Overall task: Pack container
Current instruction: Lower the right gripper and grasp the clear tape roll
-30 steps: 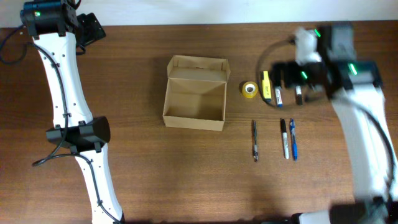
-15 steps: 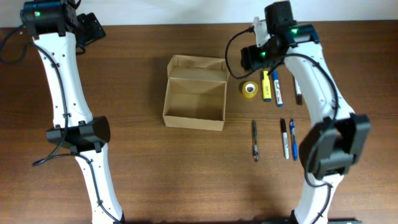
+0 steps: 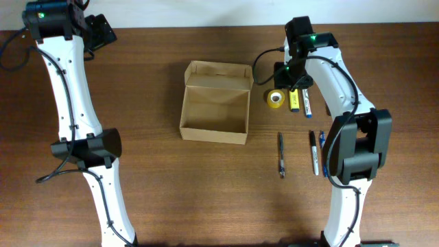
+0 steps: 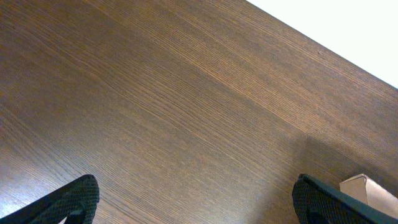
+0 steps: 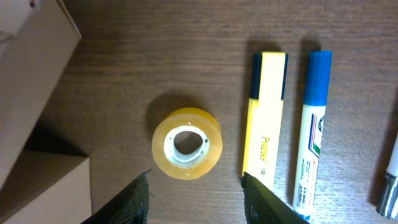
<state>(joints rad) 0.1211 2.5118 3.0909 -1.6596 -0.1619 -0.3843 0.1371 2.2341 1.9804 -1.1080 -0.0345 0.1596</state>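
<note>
The container (image 3: 214,110) is an open tan cardboard box at mid-table, its flap lid (image 3: 219,74) folded back on the far side; one corner shows in the right wrist view (image 5: 37,68). A yellow tape roll (image 3: 276,98) (image 5: 186,143) lies flat just right of it. Beside the roll lie a yellow highlighter (image 3: 293,100) (image 5: 264,137) and a blue marker (image 3: 306,104) (image 5: 313,124). My right gripper (image 3: 288,81) (image 5: 196,202) hovers over the roll, open, with nothing between its fingers. My left gripper (image 3: 103,31) (image 4: 199,205) is wide open over bare wood at the far left.
Three pens lie side by side nearer the front: a dark one (image 3: 281,154), a black-and-white one (image 3: 314,152) and a blue one (image 3: 324,159). Another marker (image 5: 390,180) shows at the right edge of the right wrist view. A box corner (image 4: 370,190) shows in the left wrist view.
My right arm has swung in from the right to above the tape roll and highlighter, and its jaws have narrowed. The left arm has not moved.
</note>
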